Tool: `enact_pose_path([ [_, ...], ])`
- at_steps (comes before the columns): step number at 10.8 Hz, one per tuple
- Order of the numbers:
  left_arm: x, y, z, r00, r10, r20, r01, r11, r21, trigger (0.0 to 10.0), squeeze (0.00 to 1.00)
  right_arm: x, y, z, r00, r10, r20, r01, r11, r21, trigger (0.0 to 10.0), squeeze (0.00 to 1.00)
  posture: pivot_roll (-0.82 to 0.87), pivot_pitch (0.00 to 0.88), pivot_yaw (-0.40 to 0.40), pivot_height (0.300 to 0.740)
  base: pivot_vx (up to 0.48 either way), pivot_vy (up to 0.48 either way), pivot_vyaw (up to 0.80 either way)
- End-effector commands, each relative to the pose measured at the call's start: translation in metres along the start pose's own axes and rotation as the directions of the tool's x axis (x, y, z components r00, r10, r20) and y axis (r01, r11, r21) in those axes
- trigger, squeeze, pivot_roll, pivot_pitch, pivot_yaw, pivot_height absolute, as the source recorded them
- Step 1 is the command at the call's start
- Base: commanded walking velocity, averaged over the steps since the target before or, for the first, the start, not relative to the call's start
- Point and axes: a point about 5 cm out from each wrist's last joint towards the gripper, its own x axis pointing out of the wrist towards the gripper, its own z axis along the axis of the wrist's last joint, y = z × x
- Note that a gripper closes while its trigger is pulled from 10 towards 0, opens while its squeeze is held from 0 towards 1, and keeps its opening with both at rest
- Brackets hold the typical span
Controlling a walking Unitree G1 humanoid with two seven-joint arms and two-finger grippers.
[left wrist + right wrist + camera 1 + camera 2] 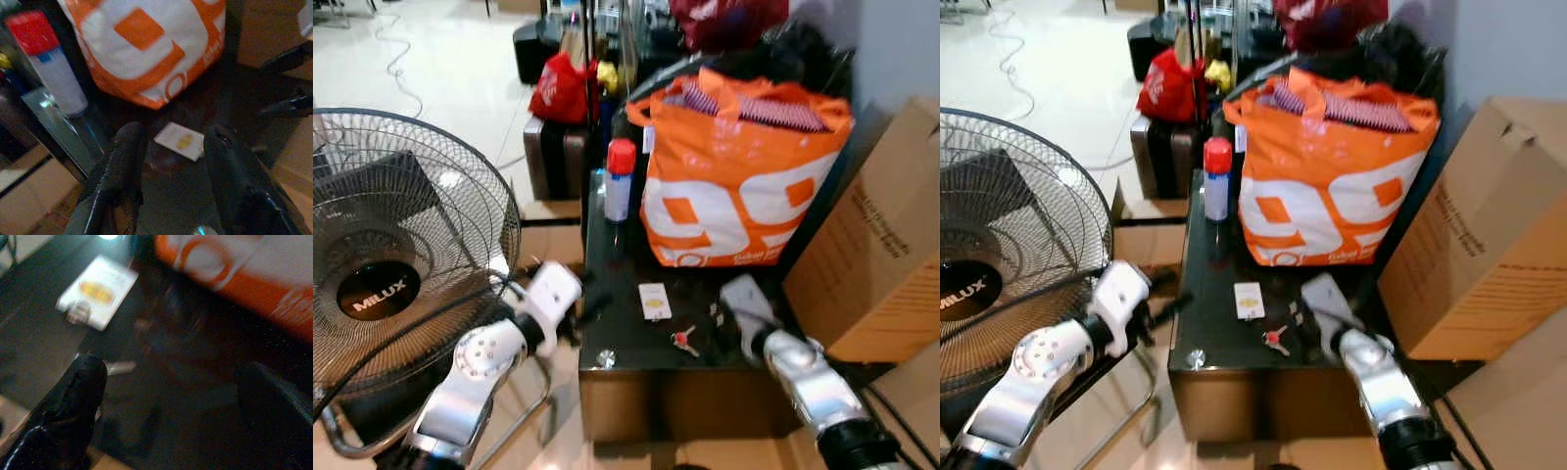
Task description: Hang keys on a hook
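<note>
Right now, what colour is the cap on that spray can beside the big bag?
Red, on a pale can; the left eye view shows it best.

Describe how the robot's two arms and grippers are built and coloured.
Both arms are shiny silver metal with rounded joints. The left arm has small holes in its elbow joint and a white wrist block. The right arm ends in a black ribbed cuff. The left gripper and right gripper each have two long black textured fingers.

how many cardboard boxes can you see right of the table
2: a big box leaning by the orange bag, and part of another lower, near the right arm. More may be hidden behind them.
</note>
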Motion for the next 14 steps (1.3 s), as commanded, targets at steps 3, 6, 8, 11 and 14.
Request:
enact_pose_path([
  [3, -0.005, -0.01, -0.011, 0.992, -0.106, -0.061, 0.106, 0.994, -0.006, 10.0, 0.0, 0.006, 0.025, -0.004, 0.993, 0.12, 0.003, -0.119, 0.992, -0.04, 10.0, 0.0, -0.12, 0.122, -0.02, 0.74, 0.0, 0.0, 0.0],
  [6, -0.011, -0.01, -0.024, 0.989, -0.085, -0.118, 0.086, 0.996, 0.001, 10.0, 0.0, 0.002, 0.03, 0.014, 0.964, 0.227, 0.137, -0.228, 0.974, -0.009, 10.0, 0.0, -0.11, 0.14, -0.027, 0.74, 0.0, 0.0, 0.0],
  [8, -0.011, -0.012, -0.028, 0.987, -0.09, -0.133, 0.092, 0.996, 0.005, 10.0, 0.0, 0.005, 0.029, 0.012, 0.966, 0.232, 0.114, -0.229, 0.973, -0.034, 10.0, 0.0, -0.11, 0.137, -0.03, 0.74, 0.0, 0.0, 0.0],
  [11, -0.013, -0.01, -0.028, 0.986, -0.09, -0.137, 0.091, 0.996, 0.005, 10.0, 0.0, 0.016, 0.028, 0.01, 0.987, 0.143, 0.078, -0.145, 0.989, 0.027, 0.0, 0.0, -0.11, 0.147, -0.025, 0.74, 0.0, 0.0, 0.0],
  [14, -0.011, -0.009, -0.028, 0.986, -0.093, -0.137, 0.094, 0.996, 0.003, 10.0, 0.0, 0.018, 0.03, 0.002, 0.986, 0.163, 0.029, -0.163, 0.987, -0.007, 0.0, 0.0, -0.11, 0.149, -0.024, 0.74, 0.0, 0.0, 0.0],
])
